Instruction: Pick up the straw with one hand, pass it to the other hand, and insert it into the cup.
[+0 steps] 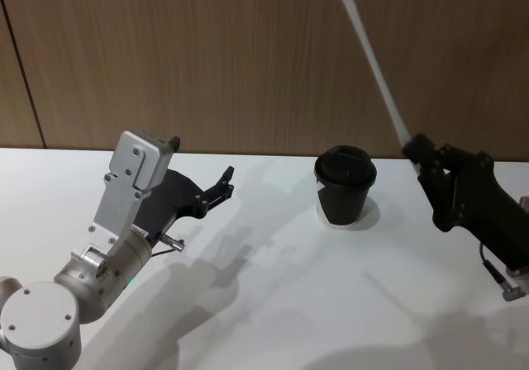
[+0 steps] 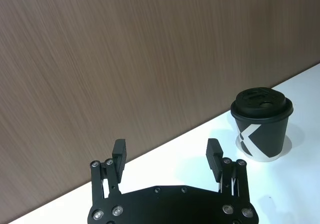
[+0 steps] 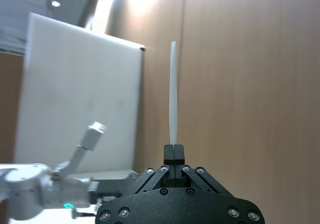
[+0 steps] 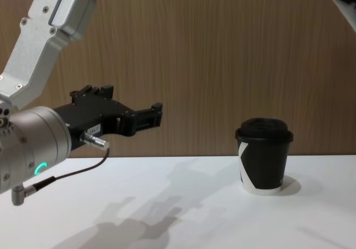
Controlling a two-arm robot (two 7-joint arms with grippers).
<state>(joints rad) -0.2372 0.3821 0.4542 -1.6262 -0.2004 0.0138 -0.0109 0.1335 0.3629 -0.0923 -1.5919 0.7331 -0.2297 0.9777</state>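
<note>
Bright light throws soft shadows across the table [image 1: 273, 254].

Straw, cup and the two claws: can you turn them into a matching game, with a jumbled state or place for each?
1. straw
2. cup
3. left gripper
4. right gripper

A. open, holding nothing
B. lidded, standing on the white table
C. shut on the straw
D. up in the air, tilted

Pairs: 1-D, 2-B, 3-A, 4-C.
</note>
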